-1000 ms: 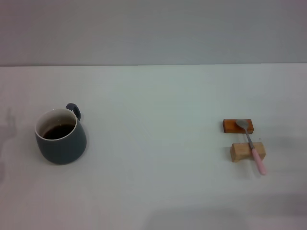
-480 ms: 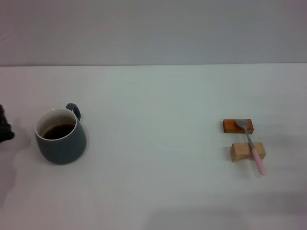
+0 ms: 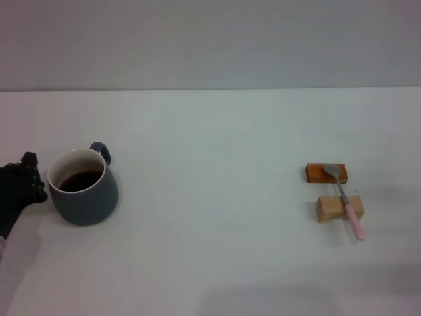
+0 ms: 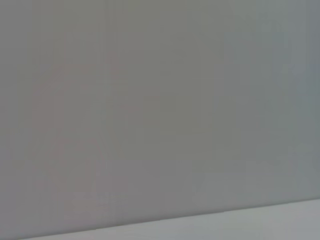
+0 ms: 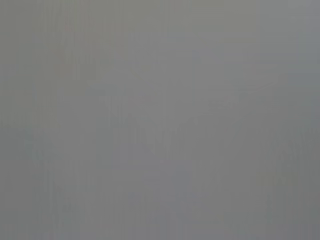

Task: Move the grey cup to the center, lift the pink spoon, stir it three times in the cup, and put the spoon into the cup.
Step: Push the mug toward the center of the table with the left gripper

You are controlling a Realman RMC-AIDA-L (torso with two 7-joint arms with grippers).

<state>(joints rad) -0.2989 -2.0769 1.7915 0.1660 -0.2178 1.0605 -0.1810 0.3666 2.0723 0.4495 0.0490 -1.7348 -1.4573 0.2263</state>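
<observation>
Since the earlier frame the left gripper has entered at the frame's left edge, just beside the grey cup; its finger state I cannot tell. Cup lies immediately rightward, lower left of frame.

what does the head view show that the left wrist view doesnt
Only the head view shows the grey cup with dark liquid, the left gripper close beside its left side, and the pink spoon resting across an orange block and a pale wooden block. Only the left wrist view shows nothing distinct, just a plain grey wall. Both share the white table surface, a mere strip in the wrist view.
</observation>
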